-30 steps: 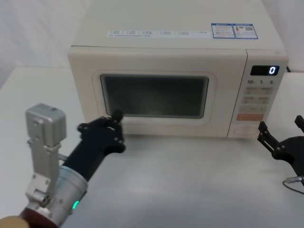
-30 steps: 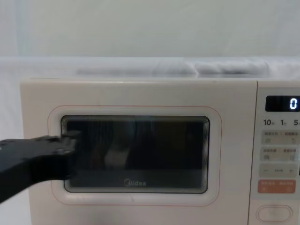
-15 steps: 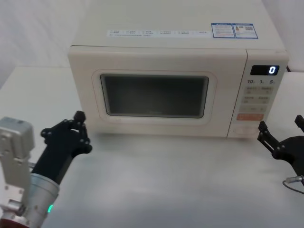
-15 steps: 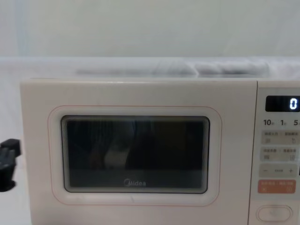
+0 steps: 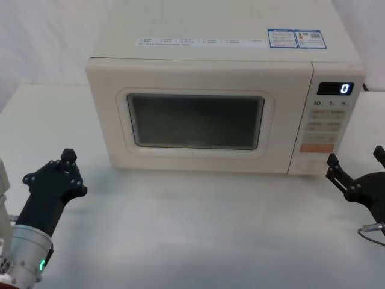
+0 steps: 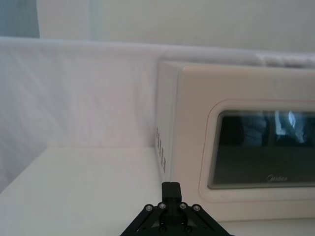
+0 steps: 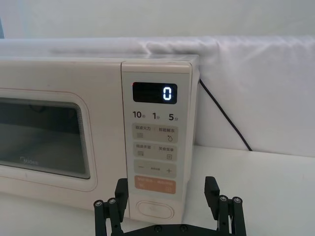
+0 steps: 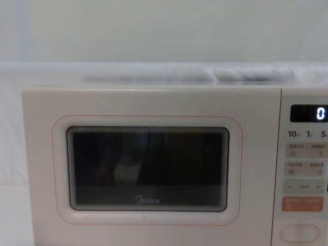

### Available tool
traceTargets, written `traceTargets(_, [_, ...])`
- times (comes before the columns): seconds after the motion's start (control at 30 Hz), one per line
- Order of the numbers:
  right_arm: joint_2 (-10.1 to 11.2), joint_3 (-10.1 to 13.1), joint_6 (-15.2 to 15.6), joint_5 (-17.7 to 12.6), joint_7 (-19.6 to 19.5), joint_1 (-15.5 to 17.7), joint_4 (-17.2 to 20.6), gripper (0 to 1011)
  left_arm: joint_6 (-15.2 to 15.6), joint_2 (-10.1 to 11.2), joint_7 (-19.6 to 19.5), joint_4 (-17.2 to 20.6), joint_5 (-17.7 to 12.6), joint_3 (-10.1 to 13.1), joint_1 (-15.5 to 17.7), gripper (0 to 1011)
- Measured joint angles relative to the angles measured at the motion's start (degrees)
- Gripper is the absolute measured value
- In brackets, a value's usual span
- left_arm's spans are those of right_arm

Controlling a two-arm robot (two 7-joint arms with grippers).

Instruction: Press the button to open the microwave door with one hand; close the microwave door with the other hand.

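Left claw (image 5: 57, 176) pinched together at the lower left; right claw (image 5: 356, 170) spread wide at the lower right.

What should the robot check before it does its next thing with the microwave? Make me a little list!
1. Microwave door flush with the front: ok, it looks shut.
2. Left gripper clear of the door: ok, it sits on the table's left, off the microwave.
3. Right gripper open: ok, fingers spread apart.
4. Right gripper lined up with the button: ok, the button sits between its fingers in the right wrist view.
5. Button touched yet: not ok, there is a gap.
6. Display on: ok, it reads 0.
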State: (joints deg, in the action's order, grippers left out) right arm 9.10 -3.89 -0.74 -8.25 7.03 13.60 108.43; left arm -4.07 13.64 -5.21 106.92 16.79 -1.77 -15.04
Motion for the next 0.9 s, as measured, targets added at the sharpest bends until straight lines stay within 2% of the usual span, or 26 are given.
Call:
traceTargets(0.23, [0.0,0.0,0.0,0.0,0.0,0.0,0.0,1002,1.76,-0.63,-0.09,-0.72,-1.01,-0.44,0.13,12])
traceTargets(0.47, [0.0,0.0,0.0,0.0,0.0,0.0,0.0,1002,4.72,-2.24,1.25,-2.39,-2.59,-1.13,0.85,202])
traceTargets(0.5, [0.0,0.0,0.0,0.0,0.0,0.0,0.0,1002,4.72,-2.24,1.25,-2.39,-2.59,-1.13,0.85,202])
traceTargets(0.6, [0.0,0.0,0.0,0.0,0.0,0.0,0.0,1002,5.6,-2.81,1.55,-3.15,-3.48,-1.37,1.16,323])
traceTargets(0.63, [0.0,0.0,0.0,0.0,0.0,0.0,0.0,1002,5.69,-2.88,1.54,-3.28,-3.61,-1.43,1.2,339])
traceTargets(0.67, [0.0,0.0,0.0,0.0,0.0,0.0,0.0,1002,5.78,-2.95,1.51,-3.44,-3.7,-1.52,1.27,397])
traceTargets(0.77, [0.0,0.0,0.0,0.0,0.0,0.0,0.0,1002,5.89,-3.05,0.77,-3.88,-3.76,-1.83,1.47,453])
traceTargets(0.8, [0.0,0.0,0.0,0.0,0.0,0.0,0.0,1002,5.88,-3.06,0.27,-4.02,-3.76,-1.97,1.52,525])
traceTargets(0.9, [0.0,0.0,0.0,0.0,0.0,0.0,0.0,1002,5.66,-3.01,-0.63,-4.18,-3.64,-2.1,1.59,601])
